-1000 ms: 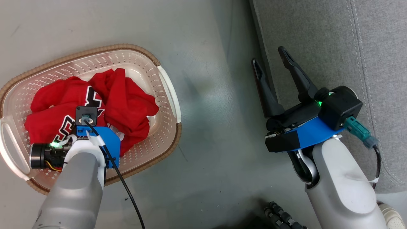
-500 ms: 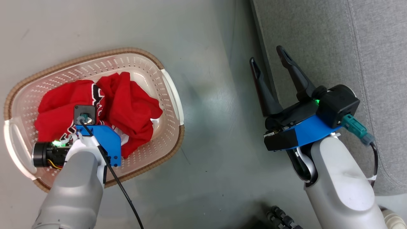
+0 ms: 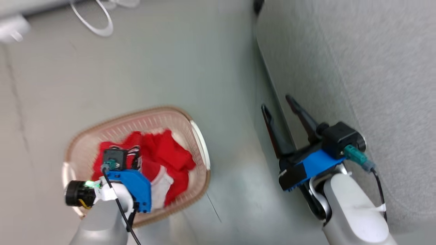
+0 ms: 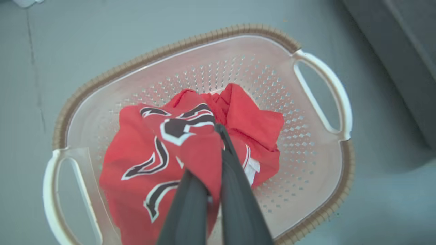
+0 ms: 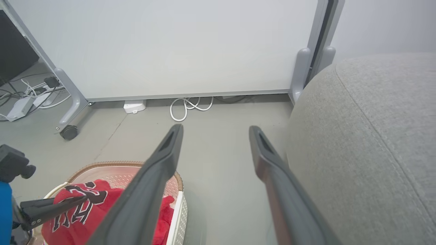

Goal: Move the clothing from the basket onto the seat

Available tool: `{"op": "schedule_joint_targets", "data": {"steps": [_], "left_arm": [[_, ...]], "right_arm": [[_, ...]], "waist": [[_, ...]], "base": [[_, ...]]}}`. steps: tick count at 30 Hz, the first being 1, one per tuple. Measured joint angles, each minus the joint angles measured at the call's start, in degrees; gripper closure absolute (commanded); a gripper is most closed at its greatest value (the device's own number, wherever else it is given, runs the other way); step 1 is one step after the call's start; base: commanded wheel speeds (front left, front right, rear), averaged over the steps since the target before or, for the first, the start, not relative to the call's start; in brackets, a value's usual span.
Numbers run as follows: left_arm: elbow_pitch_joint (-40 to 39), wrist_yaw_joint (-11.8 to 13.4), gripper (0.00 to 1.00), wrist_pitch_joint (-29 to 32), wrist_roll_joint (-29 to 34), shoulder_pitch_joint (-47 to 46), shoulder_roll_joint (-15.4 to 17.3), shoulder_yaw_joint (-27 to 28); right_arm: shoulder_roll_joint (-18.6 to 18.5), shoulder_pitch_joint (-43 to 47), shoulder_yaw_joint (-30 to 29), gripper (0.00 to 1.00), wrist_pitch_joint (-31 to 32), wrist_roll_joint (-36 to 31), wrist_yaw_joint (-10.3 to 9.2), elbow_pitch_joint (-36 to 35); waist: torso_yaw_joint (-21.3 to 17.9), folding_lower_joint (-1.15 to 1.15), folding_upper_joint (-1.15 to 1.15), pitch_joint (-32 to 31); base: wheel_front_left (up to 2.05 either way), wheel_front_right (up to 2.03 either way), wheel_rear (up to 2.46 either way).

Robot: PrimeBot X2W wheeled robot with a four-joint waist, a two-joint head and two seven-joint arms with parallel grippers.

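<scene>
Left gripper [image 4: 215, 132] clamped on a fold of jersey [image 4: 143, 160] over the basket [image 4: 238, 58] centre; second red garment [image 4: 255, 126] lies inside the basket. Right gripper [image 5: 214, 131] jaws wide, empty, well right of the basket, as is the seat [image 5: 368, 136].

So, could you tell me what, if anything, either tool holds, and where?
The left tool pinches a fold of the lettered red jersey; the right tool is open, empty.
</scene>
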Motion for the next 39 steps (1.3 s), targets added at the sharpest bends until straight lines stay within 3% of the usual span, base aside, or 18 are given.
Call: {"op": "schedule_joint_targets", "data": {"steps": [5,9,17,19,28,39], "left_arm": [[-2.7,-3.1,1.00,-1.8,-0.8,0.9,-1.4,-1.9],[-6.5,-3.6,1.00,-1.0,-2.5,-0.5,-2.3,-4.9],[-26.0,-3.6,1.00,5.8,-16.8,-0.7,-2.4,-19.7],[-29.7,-2.5,1.00,7.1,-19.1,-2.2,-2.6,-22.3],[-35.8,2.3,1.00,9.5,-25.9,-7.1,-2.5,-29.5],[-34.0,3.5,1.00,8.9,-29.8,-7.7,-2.5,-33.7]], "right_arm": [[0.0,4.0,-0.5,0.00,1.2,0.3,-0.01,2.2],[0.0,6.5,-0.4,0.00,2.4,0.7,-0.01,2.7],[0.0,11.1,-0.9,0.00,4.3,1.4,-0.01,2.6],[0.0,11.3,-0.8,0.00,4.8,1.3,-0.01,2.0],[0.0,12.4,0.3,0.00,6.3,1.8,-0.01,0.1],[0.0,11.4,3.2,0.00,8.2,2.9,-0.01,-2.5]], "waist": [[2.0,-0.01,0.00,-9.3],[4.0,-0.02,0.00,-16.3],[7.8,-0.03,0.01,-27.4],[8.8,-0.02,0.01,-29.3],[10.5,-0.02,0.01,-33.0],[9.4,0.00,0.01,-32.6]], "base": [[0.00,0.00,0.00],[0.00,0.00,0.00],[0.00,0.00,0.00],[0.00,0.00,0.00],[0.00,0.00,0.00],[0.00,0.00,0.00]]}}
